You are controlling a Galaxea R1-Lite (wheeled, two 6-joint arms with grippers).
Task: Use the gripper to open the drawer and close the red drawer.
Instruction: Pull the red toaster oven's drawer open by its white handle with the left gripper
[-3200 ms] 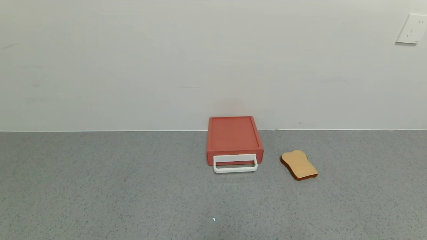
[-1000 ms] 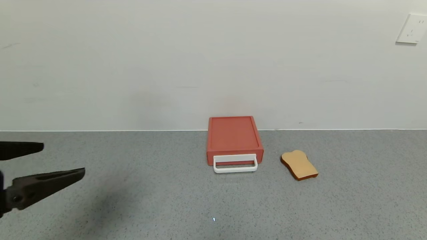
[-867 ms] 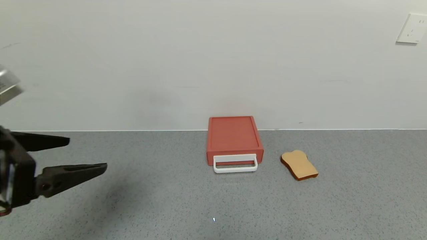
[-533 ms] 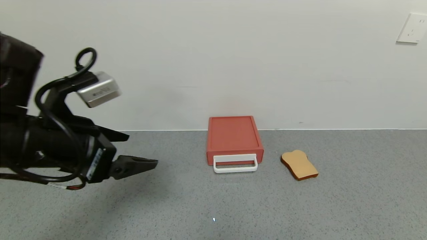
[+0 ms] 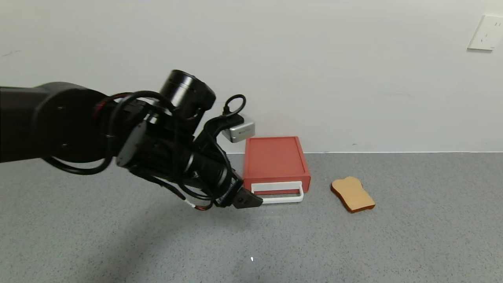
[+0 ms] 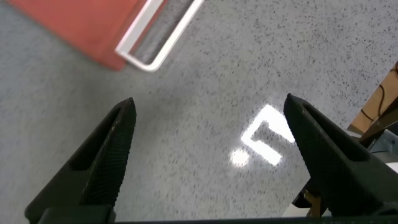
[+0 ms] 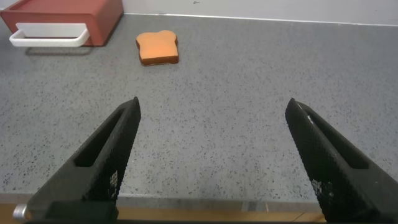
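Squarely, red drawer handle faces away from wall.

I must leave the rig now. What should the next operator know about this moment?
Left gripper: open, empty, hovering beside the left end of the white handle, not touching it.
Right gripper: open, empty, parked low over the counter.
Drawer: shut, against the wall. Toast slice lies to its right.
Done: the approach only.
Left: hook the handle, pull the drawer open, push it shut.
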